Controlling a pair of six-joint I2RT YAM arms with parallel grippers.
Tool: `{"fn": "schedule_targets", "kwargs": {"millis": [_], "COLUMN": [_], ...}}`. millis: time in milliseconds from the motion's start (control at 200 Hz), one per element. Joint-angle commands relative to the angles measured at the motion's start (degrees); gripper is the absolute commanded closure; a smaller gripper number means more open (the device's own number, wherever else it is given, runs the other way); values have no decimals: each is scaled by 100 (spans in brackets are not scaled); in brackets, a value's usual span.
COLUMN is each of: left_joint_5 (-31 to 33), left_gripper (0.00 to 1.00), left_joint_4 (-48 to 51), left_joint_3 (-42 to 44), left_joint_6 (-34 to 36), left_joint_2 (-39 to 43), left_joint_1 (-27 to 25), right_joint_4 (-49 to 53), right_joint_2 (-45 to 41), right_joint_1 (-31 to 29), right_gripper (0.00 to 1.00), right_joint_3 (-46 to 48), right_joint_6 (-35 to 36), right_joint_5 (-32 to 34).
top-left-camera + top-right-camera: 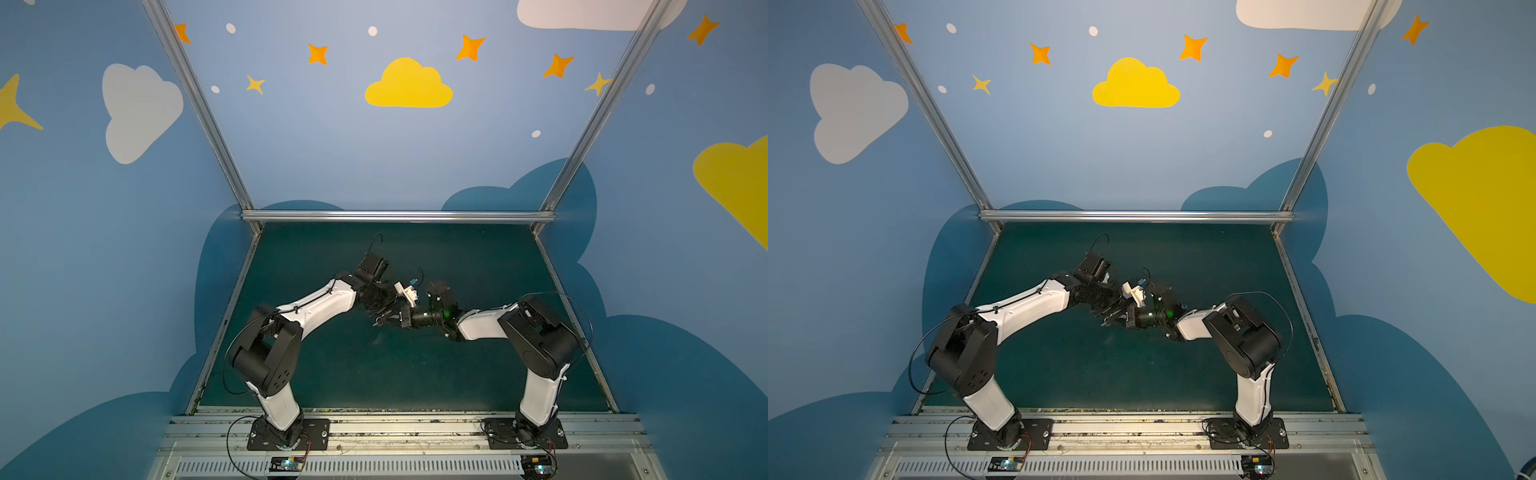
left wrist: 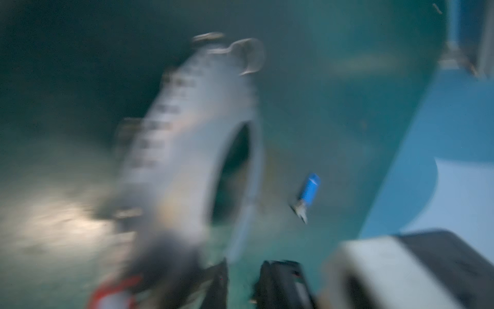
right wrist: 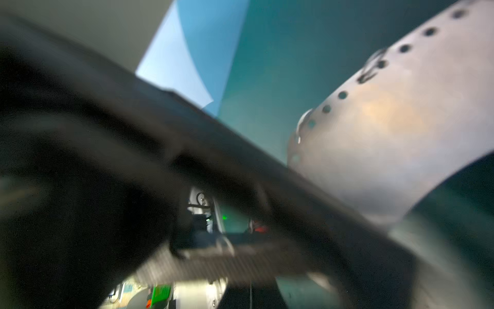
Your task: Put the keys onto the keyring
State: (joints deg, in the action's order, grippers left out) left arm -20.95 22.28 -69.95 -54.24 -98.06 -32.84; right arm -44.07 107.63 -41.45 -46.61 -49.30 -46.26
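The keyring (image 2: 184, 139), a flat grey oval plate with a big central hole, stands raised above the mat, blurred in the left wrist view. The right wrist view shows its edge holes sharply, keyring (image 3: 387, 139). My right gripper (image 1: 404, 321) is shut and holds the plate's lower end, though the grip itself is hidden behind a dark blurred arm. My left gripper (image 2: 247, 282) sits right beside it, open, with bare mat between its fingers (image 2: 278, 283). The blue-tagged key (image 2: 310, 190) lies on the mat. A red blur (image 2: 115, 291) beside the plate's lower end may be the other key's tag.
Both arms meet over the middle of the dark green mat (image 1: 457, 374). Metal rails (image 1: 395, 216) and blue painted walls close in the back and sides. The arm bases (image 1: 286, 432) stand on a rail along the front edge.
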Motion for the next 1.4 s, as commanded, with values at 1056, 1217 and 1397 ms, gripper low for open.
{"fn": "schedule_targets", "kwargs": {"millis": [1056,1217,1397], "left_joint_5": [-1662,-1837,-1842], "left_gripper": [68,68,66], "left_joint_4": [-1767,-1991,-2086], "left_joint_3": [1379,1437,1518], "left_joint_6": [687,629,577], "left_joint_2": [2942,2905,3007], "left_joint_1": [734,734,722], "right_joint_4": [-1595,-1648,-1631], "right_joint_2": [-1759,-1920,-2070], "right_joint_1": [524,524,566], "right_gripper": [100,100,100], "right_joint_3": [336,337,329], "right_joint_6": [-534,-588,-621], "right_joint_5": [-428,-393,-249]}}
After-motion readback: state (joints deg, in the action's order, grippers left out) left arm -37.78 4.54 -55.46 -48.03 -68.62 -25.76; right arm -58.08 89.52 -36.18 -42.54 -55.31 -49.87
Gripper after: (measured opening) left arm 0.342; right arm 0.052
